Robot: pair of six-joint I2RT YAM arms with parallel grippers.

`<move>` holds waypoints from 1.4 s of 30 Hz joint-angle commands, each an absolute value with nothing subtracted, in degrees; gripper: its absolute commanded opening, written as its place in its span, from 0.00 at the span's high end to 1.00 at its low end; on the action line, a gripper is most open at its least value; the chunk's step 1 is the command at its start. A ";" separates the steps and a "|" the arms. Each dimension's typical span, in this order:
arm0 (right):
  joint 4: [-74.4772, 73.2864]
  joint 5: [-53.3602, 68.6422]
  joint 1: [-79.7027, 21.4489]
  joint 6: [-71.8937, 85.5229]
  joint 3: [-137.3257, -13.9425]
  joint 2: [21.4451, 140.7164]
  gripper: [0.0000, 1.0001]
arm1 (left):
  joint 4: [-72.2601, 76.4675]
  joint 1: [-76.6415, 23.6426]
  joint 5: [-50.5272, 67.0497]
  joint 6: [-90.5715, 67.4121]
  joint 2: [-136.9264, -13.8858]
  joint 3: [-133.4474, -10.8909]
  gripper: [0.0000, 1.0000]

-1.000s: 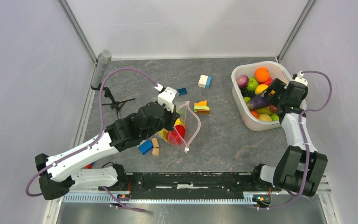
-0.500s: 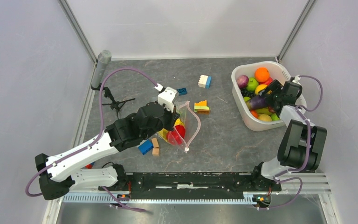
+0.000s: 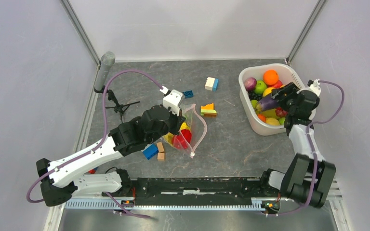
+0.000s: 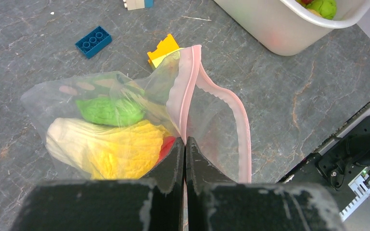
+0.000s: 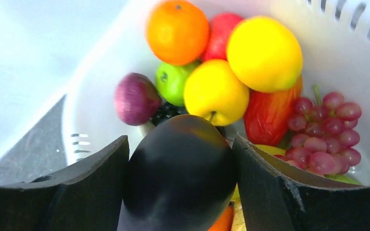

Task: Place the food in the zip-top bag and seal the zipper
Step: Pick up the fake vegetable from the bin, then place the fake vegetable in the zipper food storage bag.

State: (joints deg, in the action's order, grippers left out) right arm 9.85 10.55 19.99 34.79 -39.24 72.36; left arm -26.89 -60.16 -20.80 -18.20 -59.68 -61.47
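The clear zip-top bag [image 4: 125, 120] lies at table centre [image 3: 189, 130] with yellow, green and red toy food inside. Its pink zipper [image 4: 190, 82] gapes open towards the right. My left gripper [image 4: 185, 144] is shut on the near zipper edge, holding the mouth up. My right gripper [image 5: 180, 159] is shut on a dark purple eggplant [image 5: 180, 178], held just above the white basket [image 3: 250, 113]; the eggplant also shows in the top view [image 3: 268, 102]. In the basket lie an orange [image 5: 177, 31], yellow fruits [image 5: 264, 53], a green apple [image 5: 171, 82], red grapes [image 5: 330, 130] and a purple onion [image 5: 136, 98].
Loose building blocks lie around the bag: a blue one [image 4: 93, 41], a yellow-orange one [image 3: 208, 109], a white-blue one [image 3: 211, 83], and blue and tan ones [image 3: 154, 150] by the left arm. A grey cylinder [image 3: 107, 60] stands at the back left corner.
My right gripper has lifted the eggplant slightly and swung its wrist to the right over the basket. The left gripper and the bag have not moved.
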 commanded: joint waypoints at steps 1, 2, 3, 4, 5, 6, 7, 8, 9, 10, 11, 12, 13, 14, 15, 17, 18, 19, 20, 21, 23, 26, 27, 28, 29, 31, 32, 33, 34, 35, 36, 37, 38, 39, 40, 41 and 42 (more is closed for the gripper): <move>15.92 11.83 19.69 33.36 -37.43 63.17 0.52 | -24.70 -59.81 -20.15 -19.42 -58.92 -61.52 0.97; 16.37 12.15 19.71 33.19 -37.33 61.54 0.53 | -24.62 -59.81 -20.04 -19.42 -58.90 -61.44 0.97; 17.18 13.15 19.69 32.95 -36.95 59.76 0.54 | -24.45 -59.80 -20.04 -19.49 -58.82 -61.35 0.97; 18.01 14.76 19.62 32.80 -36.54 57.86 0.55 | -24.35 -59.82 -20.00 -19.57 -58.75 -61.27 0.97; 19.79 17.37 19.60 32.90 -36.05 56.45 0.55 | -24.25 -59.80 -19.89 -19.59 -58.87 -61.18 0.97; 21.87 20.65 19.54 33.14 -35.22 54.77 0.55 | -24.19 -59.84 -19.78 -19.60 -58.88 -61.17 0.97; 23.71 23.41 19.47 33.39 -34.55 53.39 0.56 | -24.17 -59.85 -19.69 -19.58 -59.01 -61.17 0.97; 25.13 26.06 19.24 33.57 -33.95 51.65 0.56 | -24.13 -59.81 -19.60 -19.60 -59.10 -61.22 0.97; 25.70 27.09 18.72 33.37 -33.64 49.89 0.56 | -24.11 -59.83 -19.51 -19.59 -59.10 -61.17 0.97; 26.07 28.18 17.53 32.38 -33.53 48.40 0.56 | -23.95 -59.83 -19.48 -19.66 -59.15 -61.17 0.97; 27.02 29.80 15.55 30.63 -33.37 46.82 0.56 | -23.91 -59.81 -19.29 -19.68 -59.17 -61.17 0.97; 28.58 31.23 13.43 29.24 -33.15 45.62 0.56 | -23.82 -59.83 -19.14 -19.69 -59.22 -61.25 0.97; 29.74 32.32 10.48 28.15 -32.92 44.49 0.56 | -23.74 -59.82 -19.07 -19.69 -59.13 -61.26 0.97; 30.31 33.12 7.84 27.38 -32.87 43.79 0.56 | -23.73 -59.85 -19.07 -19.69 -59.12 -61.26 0.97; 30.73 33.79 4.45 26.51 -32.94 43.36 0.56 | -23.65 -59.85 -19.14 -19.76 -59.10 -61.26 0.97; 30.43 35.33 -2.01 24.26 -33.15 42.79 0.56 | -23.64 -59.78 -19.21 -19.78 -59.05 -61.30 0.97; 30.24 36.12 -5.59 22.25 -33.14 42.56 0.56 | -23.73 -59.78 -19.22 -19.82 -58.91 -61.35 0.97; 29.60 36.54 -9.13 20.47 -33.13 42.40 0.57 | -23.77 -59.82 -19.19 -19.82 -58.93 -61.35 0.97; 28.80 36.44 -12.27 18.91 -33.21 42.32 0.57 | -23.72 -59.83 -19.10 -19.94 -58.95 -61.35 0.97; 27.87 35.80 -16.02 17.15 -33.23 42.41 0.57 | -23.65 -59.81 -19.07 -20.07 -58.91 -61.35 0.97; 25.81 33.56 -23.38 13.85 -33.05 43.05 0.57 | -23.47 -59.80 -19.05 -20.30 -59.06 -61.35 0.97; 19.00 27.18 -33.91 6.81 -34.63 45.80 0.56 | -23.29 -59.85 -18.98 -20.49 -58.91 -61.18 0.97; 17.26 25.09 -36.80 4.98 -35.46 47.29 0.56 | -23.29 -59.81 -19.07 -20.56 -58.99 -61.24 0.97; 16.25 23.63 -39.83 4.17 -36.09 48.65 0.56 | -23.37 -59.82 -19.11 -20.57 -58.99 -61.26 0.97; 15.83 22.63 -42.45 3.53 -36.69 50.32 0.56 | -23.38 -59.79 -19.10 -20.65 -59.11 -61.26 0.97; 15.93 19.30 -45.70 3.10 -37.17 52.49 0.56 | -23.54 -59.83 -19.29 -20.65 -59.01 -61.39 0.97; 16.56 17.15 -46.68 3.08 -36.98 53.24 0.57 | -23.55 -59.77 -19.40 -20.65 -58.90 -61.35 0.97; 17.57 16.13 -47.35 3.14 -36.56 53.82 0.56 | -23.55 -59.81 -19.49 -20.65 -58.82 -61.35 0.97; 19.07 15.72 -47.98 3.24 -36.27 54.44 0.56 | -23.55 -59.85 -19.57 -20.65 -58.76 -61.35 0.97; 19.90 14.27 -48.54 3.25 -36.15 55.18 0.56 | -23.55 -59.85 -19.55 -20.60 -58.65 -61.35 0.97; 20.61 12.70 -49.14 3.19 -36.10 55.84 0.56 | -23.55 -59.79 -19.44 -20.65 -58.77 -61.35 0.97; 21.08 11.01 -49.54 2.95 -36.18 56.72 0.55 | -23.55 -59.80 -19.35 -20.57 -58.72 -61.43 0.97; 20.96 8.77 -50.01 2.90 -36.74 57.52 0.55 | -23.55 -59.78 -19.17 -20.55 -58.75 -61.44 0.97; 20.91 7.62 -50.51 2.67 -37.35 58.22 0.54 | -23.51 -59.84 -19.04 -20.57 -58.76 -61.35 0.97; 21.20 6.61 -50.86 2.55 -37.97 58.86 0.54 | -23.51 -59.80 -18.89 -20.57 -58.87 -61.35 0.97; 22.01 5.66 -51.10 2.74 -38.26 59.32 0.53 | -23.50 -59.78 -18.71 -20.35 -58.90 -61.35 0.97; 22.62 5.10 -51.22 3.19 -38.59 59.77 0.53 | -23.55 -59.83 -18.55 -20.30 -59.12 -61.35 0.97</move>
